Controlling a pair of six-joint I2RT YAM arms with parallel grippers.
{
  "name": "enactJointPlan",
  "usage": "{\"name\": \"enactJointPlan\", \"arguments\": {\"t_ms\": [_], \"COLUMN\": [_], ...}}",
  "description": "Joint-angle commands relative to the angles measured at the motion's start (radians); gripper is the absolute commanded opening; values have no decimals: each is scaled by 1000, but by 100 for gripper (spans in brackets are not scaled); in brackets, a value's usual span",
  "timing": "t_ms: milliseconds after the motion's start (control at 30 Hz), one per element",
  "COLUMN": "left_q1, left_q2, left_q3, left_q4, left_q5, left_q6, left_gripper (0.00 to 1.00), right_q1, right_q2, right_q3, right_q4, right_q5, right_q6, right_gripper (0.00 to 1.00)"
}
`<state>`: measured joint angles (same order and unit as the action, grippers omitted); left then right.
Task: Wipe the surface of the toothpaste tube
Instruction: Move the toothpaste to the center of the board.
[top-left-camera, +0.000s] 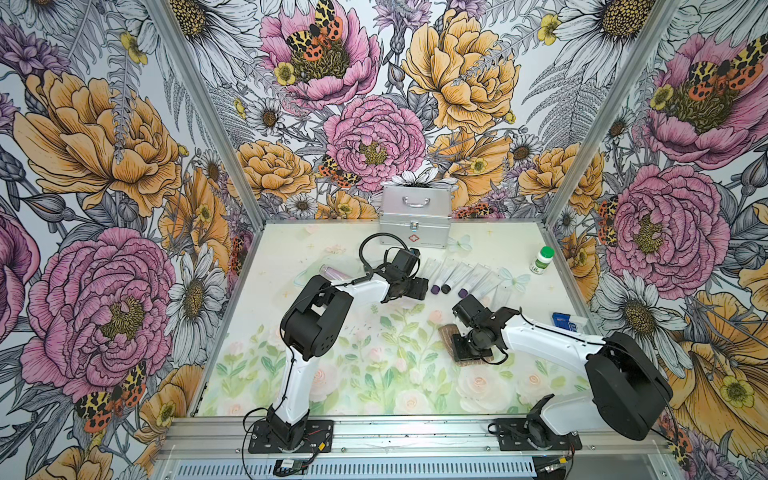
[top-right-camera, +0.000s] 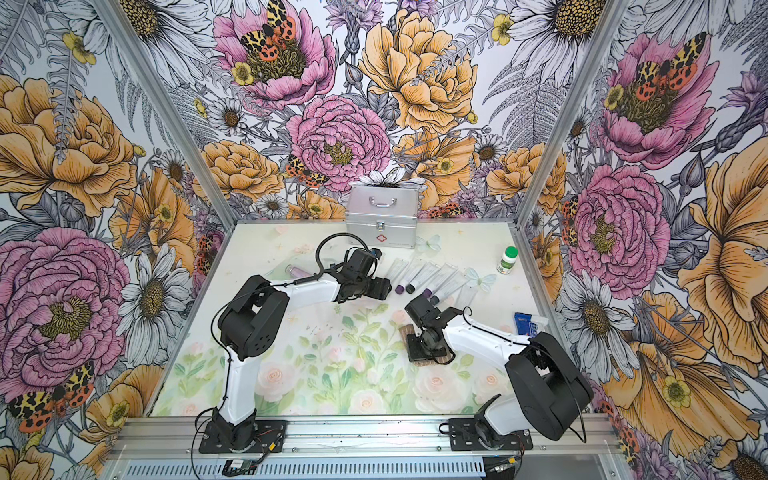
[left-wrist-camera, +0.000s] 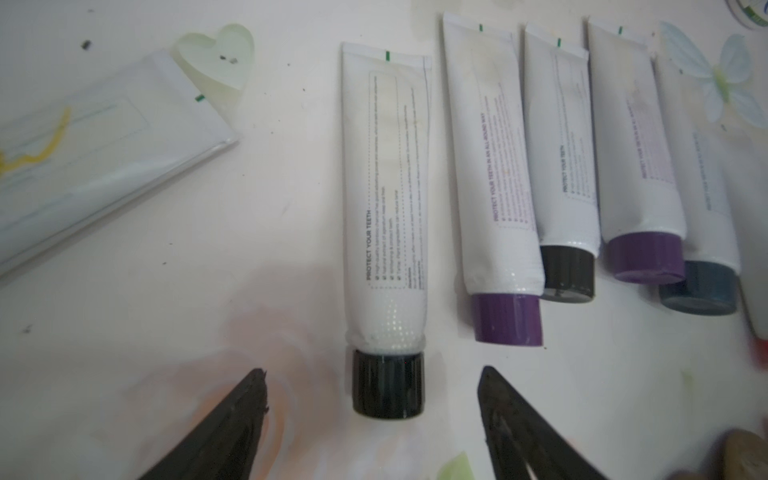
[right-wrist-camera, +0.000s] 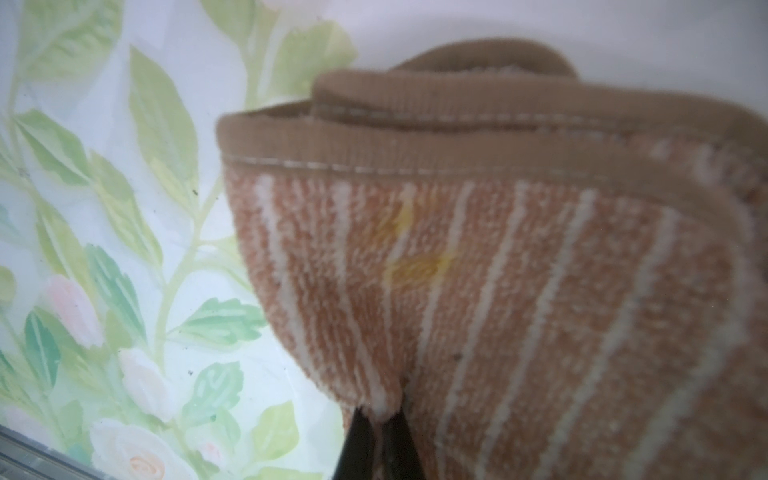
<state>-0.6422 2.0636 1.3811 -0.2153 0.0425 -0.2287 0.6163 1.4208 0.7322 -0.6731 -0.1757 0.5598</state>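
A white toothpaste tube with a black cap lies flat on the table in the left wrist view. My left gripper is open, a finger on each side of the cap and touching neither side. In both top views that gripper hovers at the left end of a row of several tubes. Another tube, off to the side, carries a yellow smear. My right gripper is shut on a brown striped towel that shows a yellow stain; the towel rests on the mat.
A silver case stands at the back wall. A white bottle with a green cap is at the back right, and a blue packet lies near the right wall. The smeared tube lies left of my left gripper.
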Motion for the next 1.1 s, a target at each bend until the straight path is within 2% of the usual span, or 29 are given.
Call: {"name": "enactJointPlan", "arguments": {"t_ms": [0,233,500,667,1067], "left_q1": [54,176,324,386,388], "left_q2": [-123,-232,-227,-195,-59], "left_q3": [-42,-100,-107,-88,35], "left_q4": [-32,-96,-112,-119,-120], "left_q5": [-42,-61,-39,-15,107], "left_q6": [-26,-58,-98,-104,-36], "left_gripper": [82,84,85,85,85], "right_q1": [9,13,15,14,13], "right_q2": [-17,-12,-12,-13,-28], "right_q3": [32,30,32,29,24], "right_q4": [-3,0,-2,-2,-3], "right_q5": [18,21,20,22,28], "right_q6": [3,4,2,2,5], "right_gripper": [0,0,0,0,0]}}
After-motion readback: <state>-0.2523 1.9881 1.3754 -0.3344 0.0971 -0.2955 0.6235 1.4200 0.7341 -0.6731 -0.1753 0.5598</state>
